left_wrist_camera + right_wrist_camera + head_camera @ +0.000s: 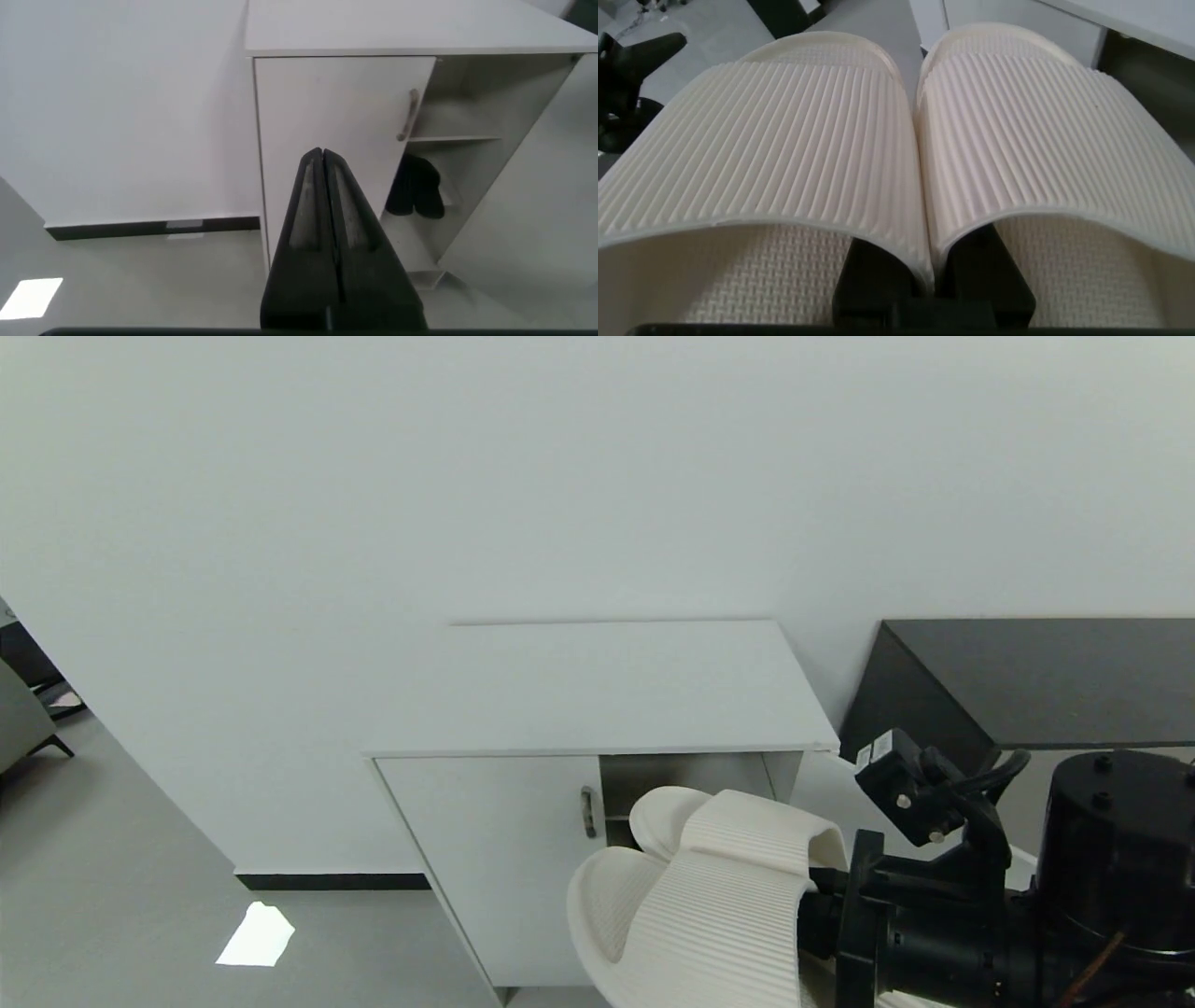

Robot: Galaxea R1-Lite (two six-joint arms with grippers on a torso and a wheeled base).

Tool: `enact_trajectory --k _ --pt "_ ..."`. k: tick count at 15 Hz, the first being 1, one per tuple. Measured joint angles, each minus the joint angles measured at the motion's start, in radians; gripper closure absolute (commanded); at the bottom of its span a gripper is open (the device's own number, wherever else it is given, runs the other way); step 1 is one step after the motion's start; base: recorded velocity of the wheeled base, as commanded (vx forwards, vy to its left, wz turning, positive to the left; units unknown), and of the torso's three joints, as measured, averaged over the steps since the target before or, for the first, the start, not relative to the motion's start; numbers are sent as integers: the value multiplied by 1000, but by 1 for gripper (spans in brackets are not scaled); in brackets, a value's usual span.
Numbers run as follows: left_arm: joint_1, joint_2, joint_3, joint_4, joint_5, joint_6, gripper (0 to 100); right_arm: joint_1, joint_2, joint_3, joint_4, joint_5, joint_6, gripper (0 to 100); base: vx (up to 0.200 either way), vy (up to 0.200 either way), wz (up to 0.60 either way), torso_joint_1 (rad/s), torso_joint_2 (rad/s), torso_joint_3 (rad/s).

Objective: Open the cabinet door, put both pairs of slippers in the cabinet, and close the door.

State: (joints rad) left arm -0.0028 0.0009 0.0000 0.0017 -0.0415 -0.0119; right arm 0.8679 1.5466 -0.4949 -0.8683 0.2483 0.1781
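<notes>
A white cabinet stands against the wall. Its left door with a grey handle is closed, and the right half is open. A pair of cream ribbed slippers hangs side by side in front of that opening, with my right gripper shut on their inner walls under the straps. Inside the cabinet, a pair of black slippers stands on the lower level, under a shelf. My left gripper is shut and empty, and it points at the closed door from a distance.
A dark table stands right of the cabinet, close to the swung-open right door. Grey floor lies to the left, with a bright patch on it. A chair is at the far left edge.
</notes>
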Motion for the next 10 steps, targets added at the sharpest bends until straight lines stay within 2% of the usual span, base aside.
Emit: enact_trajectory --k 8,10 --pt "0 0 0 0 0 -1 100 0 1 7 -12 0 0 100 0 0 0 0 0 0" --pt "-1 0 0 0 0 -1 100 1 3 11 -15 0 -1 100 0 0 0 -139 290 149"
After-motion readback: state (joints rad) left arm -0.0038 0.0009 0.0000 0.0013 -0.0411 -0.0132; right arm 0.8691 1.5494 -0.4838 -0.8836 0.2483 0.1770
